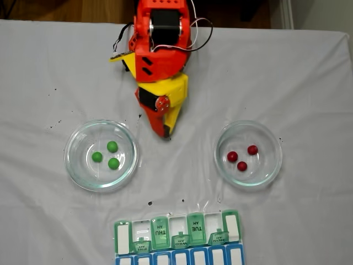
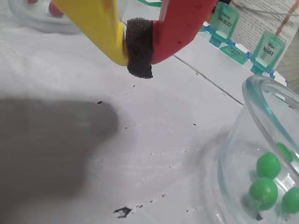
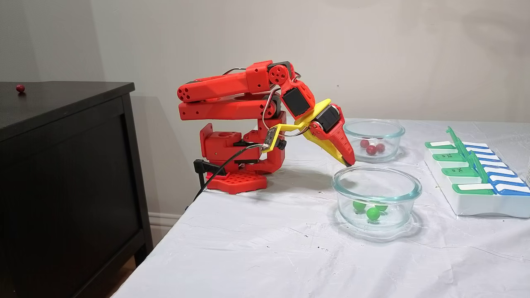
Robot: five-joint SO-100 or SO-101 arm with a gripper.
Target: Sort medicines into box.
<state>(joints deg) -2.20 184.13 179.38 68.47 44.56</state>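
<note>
While the gripper [image 2: 138,49] hangs between the two glass dishes with its yellow and red jaws pressed together on nothing but their foam pad, we note all six balls lie unsorted: green balls [image 1: 107,155] in one dish [image 1: 74,165], red balls [image 1: 242,157] in the other. The box [image 1: 179,240] waits nearby (several lids raised). Likely faults — glossy balls squirting from the pads, or jaws striking a dish rim.

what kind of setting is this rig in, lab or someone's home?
Most likely a home room, not a lab. The arm sits on a table under a wrinkled white cloth, beside a dark wooden cabinet, against a plain painted wall with a baseboard. No benches or lab fixtures visible.
</note>
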